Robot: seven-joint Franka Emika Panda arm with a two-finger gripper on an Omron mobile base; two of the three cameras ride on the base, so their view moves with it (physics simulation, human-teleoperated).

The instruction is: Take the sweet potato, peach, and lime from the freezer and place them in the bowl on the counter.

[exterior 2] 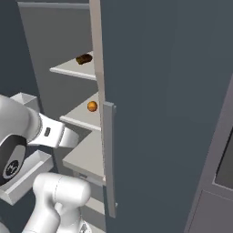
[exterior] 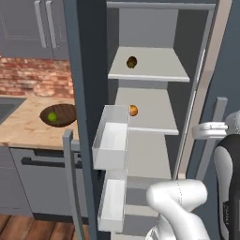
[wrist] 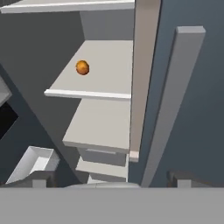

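The hand (wrist: 111, 181) hung released and empty outside the open freezer (exterior: 86, 117), aimed downward, with the peach (wrist: 82, 67) in view near the left edge of its shelf. Reaching in, I judged, it could clip the door edge or nudge the round peach off.

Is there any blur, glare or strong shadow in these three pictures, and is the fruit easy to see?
Left base view: flat even light, no glare; the lime in the bowl looks slightly soft. Right base view: the fridge door's dark face covers the right side, with the peach clear beside it. Hand view: peach sharp on its pale shelf, only soft shading underneath.
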